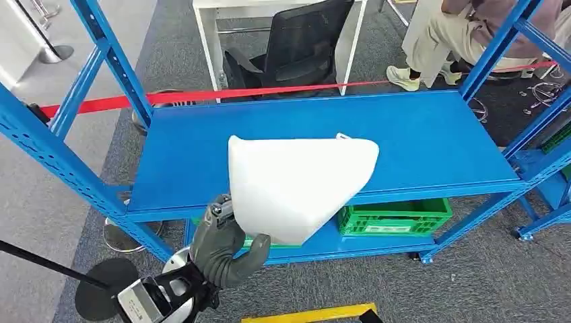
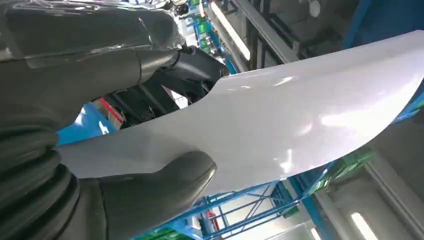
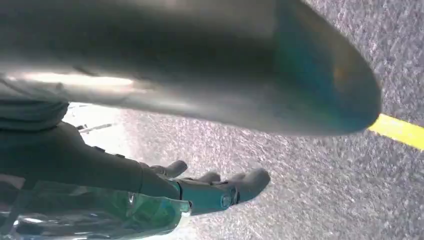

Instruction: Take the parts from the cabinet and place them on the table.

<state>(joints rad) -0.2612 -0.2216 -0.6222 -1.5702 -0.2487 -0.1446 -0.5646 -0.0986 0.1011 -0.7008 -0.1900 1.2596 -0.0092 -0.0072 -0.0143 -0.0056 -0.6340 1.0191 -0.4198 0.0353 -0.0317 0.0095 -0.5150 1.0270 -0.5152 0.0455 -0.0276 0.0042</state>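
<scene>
Because the white part (image 1: 296,185) is a broad, thin, glossy shell with curved edges, it is probably light and fairly stiff but slick, and liable to swing or slip when held by one corner; a hold on the rim near its narrow end, thumb on one face and fingers behind, looks the sensible one. That is how the left hand (image 1: 222,245) has it: in the head view the hand comes up from the lower left and grips the part's lower corner, holding the shell raised in front of the blue shelf (image 1: 431,134), clear of its surface. The left wrist view shows the thick thumb (image 2: 165,185) pressed flat on the shiny face, the darker fingers (image 2: 195,67) wrapped behind the edge. Further right, below the shelf, stands a green crate (image 1: 397,219). The right hand (image 3: 220,192) hangs over grey carpet beside a yellow floor line (image 3: 400,131), fingers loosely extended, holding nothing.
</scene>
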